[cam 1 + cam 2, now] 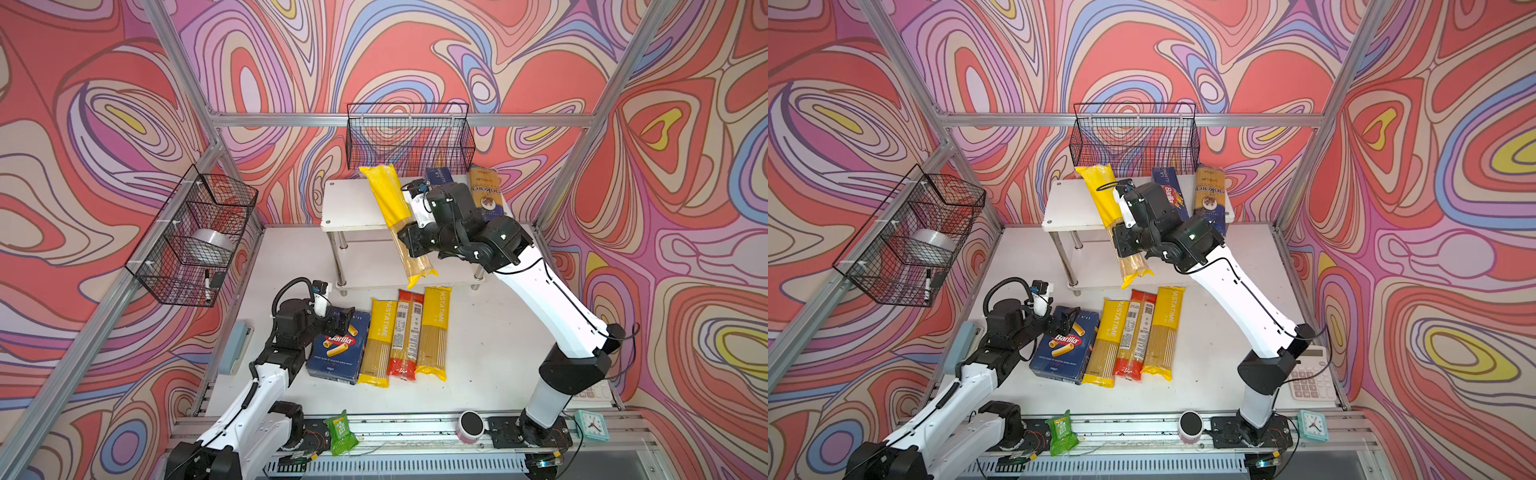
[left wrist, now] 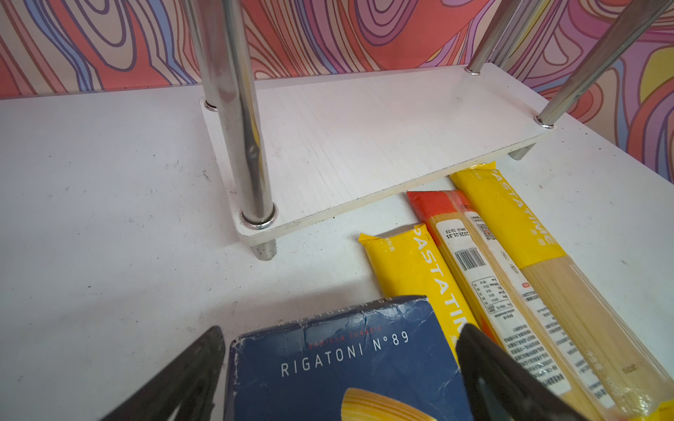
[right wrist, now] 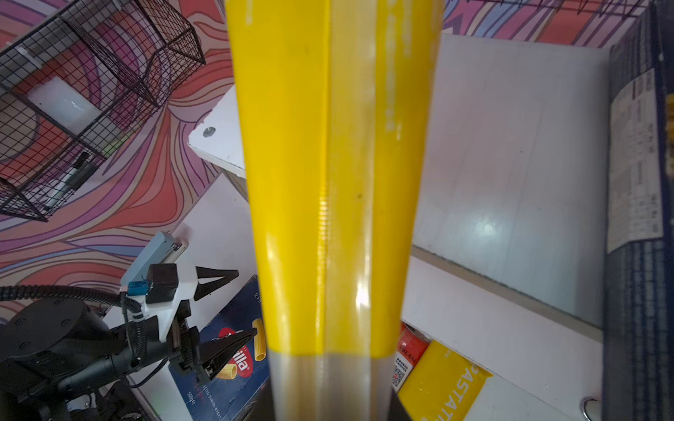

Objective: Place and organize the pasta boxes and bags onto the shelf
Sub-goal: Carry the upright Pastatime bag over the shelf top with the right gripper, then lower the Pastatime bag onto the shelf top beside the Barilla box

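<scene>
The left wrist view exposes the lower board of the shelf [image 2: 364, 138] (largely hidden from above) as bare, with the left gripper [image 2: 341, 330] spread astride the end of the wide blue box [image 2: 328, 368] lying on the white table [image 2: 91, 218]. In both top views the right gripper [image 1: 409, 240] pinches a yellow bag [image 1: 384, 195] mid-length, tilted across the top board's front edge, with bare board to its left and a narrow box [image 1: 1169, 195] and golden bag [image 1: 1210, 199] to its right.

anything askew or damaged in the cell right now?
Yes. The yellow-ended bag held in the right gripper slants diagonally over the top board of the shelf, with its lower end hanging past the front edge. The rigatoni box has a creased, scuffed top edge.
</scene>
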`<state>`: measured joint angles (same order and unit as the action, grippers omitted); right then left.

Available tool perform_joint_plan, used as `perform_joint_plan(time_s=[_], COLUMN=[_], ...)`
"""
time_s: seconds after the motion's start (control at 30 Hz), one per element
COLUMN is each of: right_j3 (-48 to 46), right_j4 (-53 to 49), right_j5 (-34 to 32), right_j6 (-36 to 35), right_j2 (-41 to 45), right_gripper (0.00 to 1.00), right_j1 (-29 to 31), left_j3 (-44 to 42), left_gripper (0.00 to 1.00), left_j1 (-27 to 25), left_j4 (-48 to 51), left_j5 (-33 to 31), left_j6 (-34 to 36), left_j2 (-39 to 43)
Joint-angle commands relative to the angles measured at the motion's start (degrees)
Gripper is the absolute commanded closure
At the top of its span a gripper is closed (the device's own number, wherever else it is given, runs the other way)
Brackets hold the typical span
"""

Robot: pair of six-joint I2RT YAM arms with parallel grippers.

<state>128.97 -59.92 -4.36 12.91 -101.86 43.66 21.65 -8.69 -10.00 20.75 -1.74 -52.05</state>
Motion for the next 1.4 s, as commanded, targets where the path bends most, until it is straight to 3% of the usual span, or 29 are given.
perform_joint_plan(time_s=[0.0,0.7,0.97,1.27,1.37], right_j3=[5.4,16.5,13.0,11.2,10.0], right_j4=[6.0,9.7,13.0,12.6,13.2], right_j5=[-2.6,4.2,5.1,5.6,5.8], right_j6=[-1.7,-2.5,-1.1,-0.5,-0.4], right_j2=[-0.8,-11.3,-10.6,-10.8,-10.4], right_gripper=[1.0,1.0,0.96,0.67,0.65], right_j1=[-1.0,-9.3,-11.8,-12.4,-12.4], left_j3=[0.6,0.4,0.4,0.2,0.1], left_gripper=[0.0,0.0,0.0,0.0,0.0], left_j1=[0.0,0.1,0.1,0.0,0.0], left_j4=[0.2,0.2,0.2,0.2,0.2], left_j5=[-0.3,-0.4,-0.4,0.8,1.3], left_j6=[0.3,0.2,0.2,0.6,0.5], left_j2=[0.5,0.6,0.8,1.1,1.4])
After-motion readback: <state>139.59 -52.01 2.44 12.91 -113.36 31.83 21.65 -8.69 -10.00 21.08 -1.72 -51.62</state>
